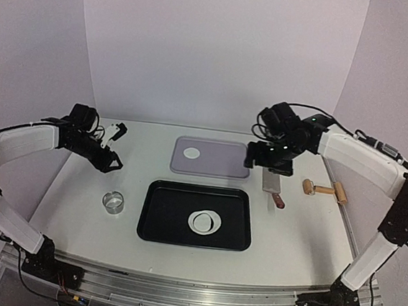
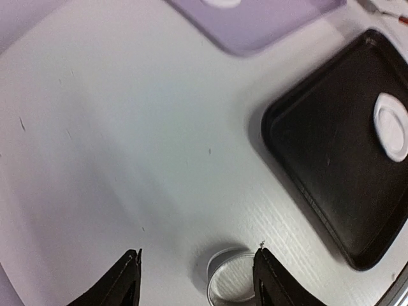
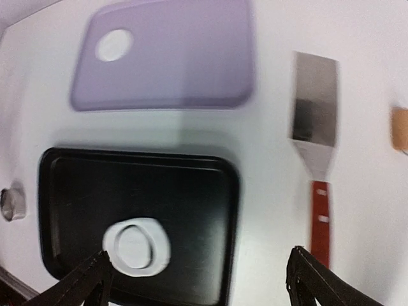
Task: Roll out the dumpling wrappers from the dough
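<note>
Overhead, both arms are raised clear of the tabletop (image 1: 74, 220), elbows bent outward. The left pincer (image 1: 116, 147) hangs over the left side, its jaws parted with nothing between them, and a metal ring cutter (image 2: 231, 280) stands on the tabletop below. The right pincer (image 1: 267, 159) hovers at the right end of the lavender tray (image 1: 224, 166), near the spatula (image 1: 272, 183), jaws spread wide and empty. The dough (image 1: 194, 221), a white ring, lies in the black tray (image 1: 165, 221). One dumpling wrapper (image 1: 192, 152) sits on the lavender tray.
</note>
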Tool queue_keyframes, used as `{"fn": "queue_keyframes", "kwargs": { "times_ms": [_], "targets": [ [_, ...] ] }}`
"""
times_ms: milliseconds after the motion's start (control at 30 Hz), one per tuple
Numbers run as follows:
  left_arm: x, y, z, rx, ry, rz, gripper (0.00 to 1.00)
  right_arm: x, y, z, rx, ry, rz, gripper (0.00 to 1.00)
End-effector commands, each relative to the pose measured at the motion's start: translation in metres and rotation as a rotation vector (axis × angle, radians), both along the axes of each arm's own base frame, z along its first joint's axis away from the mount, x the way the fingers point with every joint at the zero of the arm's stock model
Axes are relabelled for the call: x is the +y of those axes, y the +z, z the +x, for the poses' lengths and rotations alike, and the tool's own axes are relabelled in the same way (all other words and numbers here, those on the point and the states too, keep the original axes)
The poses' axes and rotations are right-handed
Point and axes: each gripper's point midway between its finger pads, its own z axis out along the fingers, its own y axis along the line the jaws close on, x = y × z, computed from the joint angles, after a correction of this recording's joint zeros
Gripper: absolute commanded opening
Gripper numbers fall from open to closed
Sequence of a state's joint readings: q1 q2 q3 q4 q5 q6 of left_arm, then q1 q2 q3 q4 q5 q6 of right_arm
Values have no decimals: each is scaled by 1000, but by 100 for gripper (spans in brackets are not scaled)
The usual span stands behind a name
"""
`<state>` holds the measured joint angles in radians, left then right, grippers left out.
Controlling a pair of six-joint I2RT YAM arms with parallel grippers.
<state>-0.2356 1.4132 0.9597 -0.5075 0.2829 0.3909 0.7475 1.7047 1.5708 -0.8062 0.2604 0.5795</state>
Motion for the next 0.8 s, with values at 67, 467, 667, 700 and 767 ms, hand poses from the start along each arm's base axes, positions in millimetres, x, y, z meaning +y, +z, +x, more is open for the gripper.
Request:
{"fn": "queue_keyframes", "kwargs": {
  "times_ms": [67, 467, 667, 700, 767],
  "targets": [
    [-74, 40, 13, -26, -215, -63, 72, -111, -53, -17, 343, -132, -115, 92],
    [-174, -17, 40, 53, -404, 5, 77, -126, -121, 11, 613, -44, -134, 72],
    [-185, -36, 45, 66, -423, 15, 76, -122, -145, 10, 686, -24, -139, 52],
    [-186, -38, 47, 65, -426, 20, 76, -122, -148, 9, 698, -23, -139, 49],
    [-188, -41, 50, 63, -429, 26, 76, -121, -152, 8, 714, -19, -139, 45]
  ]
}}
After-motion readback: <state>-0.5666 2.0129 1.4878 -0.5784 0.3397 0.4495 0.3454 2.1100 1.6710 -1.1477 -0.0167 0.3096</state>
